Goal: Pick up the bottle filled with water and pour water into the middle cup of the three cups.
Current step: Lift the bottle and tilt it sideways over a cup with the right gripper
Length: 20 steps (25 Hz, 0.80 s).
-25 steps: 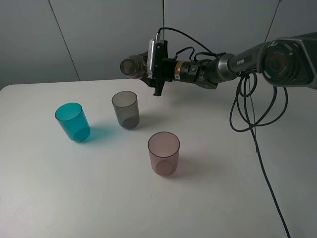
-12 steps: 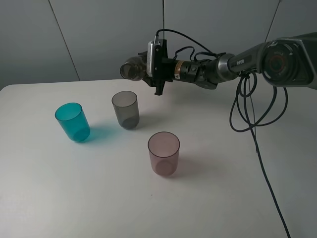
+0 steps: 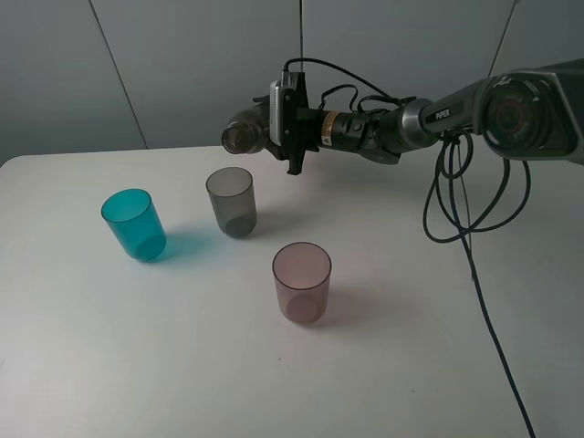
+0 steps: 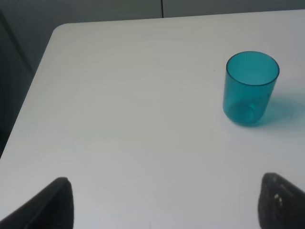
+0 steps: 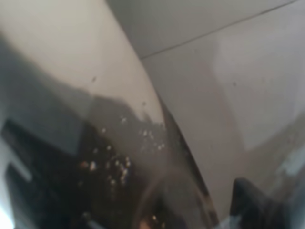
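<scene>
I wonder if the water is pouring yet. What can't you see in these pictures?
- Water in the bottle: it is small and dark in the exterior high view, and the right wrist view is just a blurry close-up.
- Water in the middle cup: smoky wall, too faint to tell.
- Left fingers: only two tips show; the left wrist view's edge cuts off the rest.

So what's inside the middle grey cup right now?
The middle cup shows no objects inside; its smoky wall hides any water level. No stream shows from the tilted bottle.

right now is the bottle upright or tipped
Tipped: the bottle lies roughly horizontal in the right gripper, in the air beyond the middle cup.
</scene>
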Available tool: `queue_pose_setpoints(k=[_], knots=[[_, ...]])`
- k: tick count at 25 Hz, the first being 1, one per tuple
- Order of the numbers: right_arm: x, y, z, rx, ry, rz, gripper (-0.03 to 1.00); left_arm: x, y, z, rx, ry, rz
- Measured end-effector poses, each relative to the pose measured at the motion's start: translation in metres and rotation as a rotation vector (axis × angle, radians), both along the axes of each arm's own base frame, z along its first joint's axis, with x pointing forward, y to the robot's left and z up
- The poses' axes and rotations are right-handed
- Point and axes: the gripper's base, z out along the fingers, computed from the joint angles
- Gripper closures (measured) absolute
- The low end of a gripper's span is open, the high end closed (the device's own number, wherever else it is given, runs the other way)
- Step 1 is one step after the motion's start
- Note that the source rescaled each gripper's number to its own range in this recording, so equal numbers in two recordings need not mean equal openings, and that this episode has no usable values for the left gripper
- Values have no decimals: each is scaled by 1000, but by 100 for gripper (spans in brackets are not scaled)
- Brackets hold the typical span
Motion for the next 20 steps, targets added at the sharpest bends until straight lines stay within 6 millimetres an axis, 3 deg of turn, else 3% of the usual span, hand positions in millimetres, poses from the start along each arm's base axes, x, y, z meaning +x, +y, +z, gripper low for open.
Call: queue_pose_setpoints(k=[20], knots=[[4, 0, 5, -52, -87, -1, 97, 0, 0, 0, -2, 0, 1]])
